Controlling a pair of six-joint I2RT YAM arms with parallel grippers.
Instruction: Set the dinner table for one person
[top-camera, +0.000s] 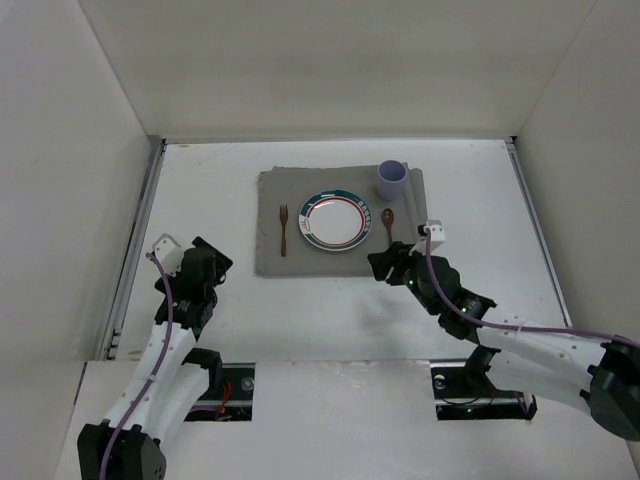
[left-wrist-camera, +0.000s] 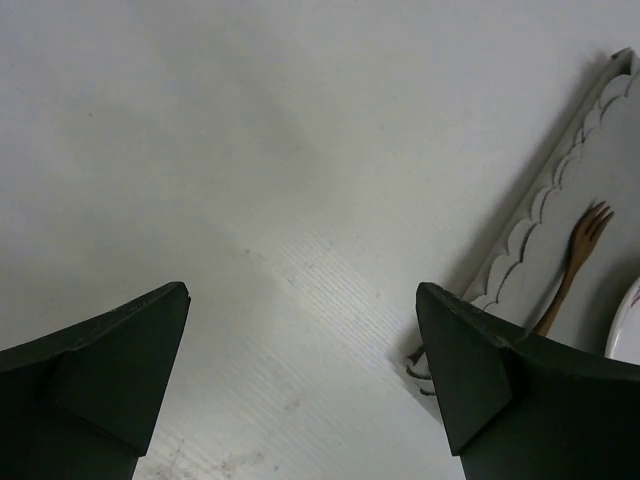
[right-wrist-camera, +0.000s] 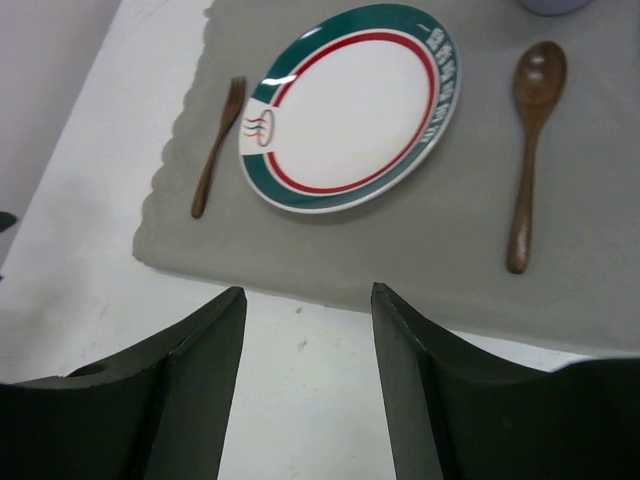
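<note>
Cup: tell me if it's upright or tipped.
Upright. The cup stands on a far corner of the placemat, its round rim facing up.

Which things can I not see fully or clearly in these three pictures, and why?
Cup: right wrist view, cut off by the top edge.
Plate: left wrist view, cut off by the right edge.
Fork: left wrist view, handle end hidden behind a finger of the left gripper.
Cup's contents: top view, too small.
</note>
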